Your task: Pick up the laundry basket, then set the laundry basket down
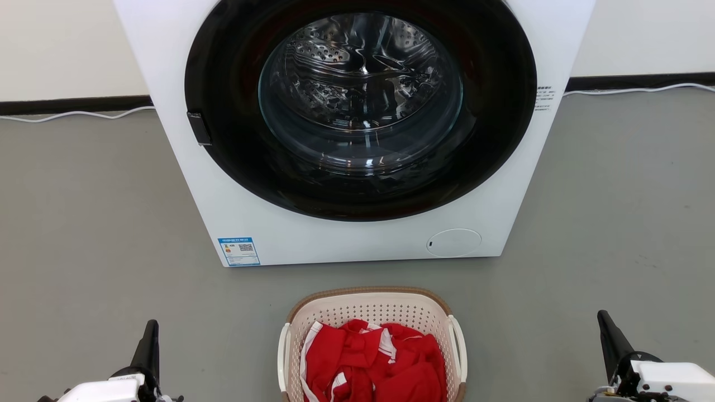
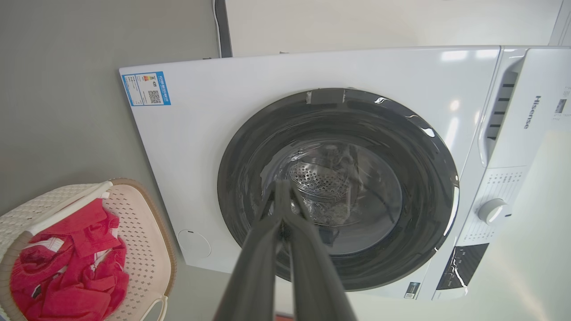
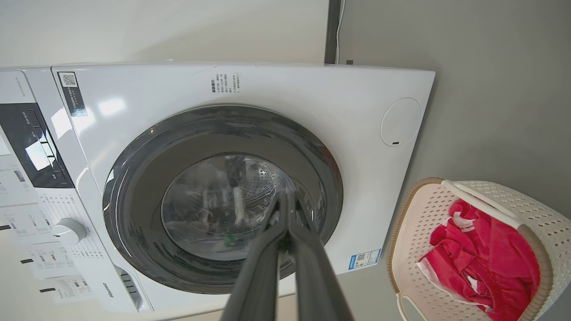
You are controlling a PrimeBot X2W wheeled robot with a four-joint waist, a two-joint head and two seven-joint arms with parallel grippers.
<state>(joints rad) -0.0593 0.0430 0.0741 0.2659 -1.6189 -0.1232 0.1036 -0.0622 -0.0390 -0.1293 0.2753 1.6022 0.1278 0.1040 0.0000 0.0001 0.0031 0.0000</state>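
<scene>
Laundry basket [image 1: 373, 310] entry, big to small. Washing machine [image 1: 357, 128]: upper centre of head frame, glass door closed. Basket: upright on the floor [image 1: 84, 223], lower centre, just before the machine. Its white handles [image 1: 283, 357] face the hands, probably for a two-sided lift. The scene fits either awaiting pickup or already set down. Red garment [image 1: 380, 363] lies inside. Left hand [image 1: 151, 329] and right hand [image 1: 604, 321]: lower corners, fingers together, empty, well apart from the basket.
</scene>
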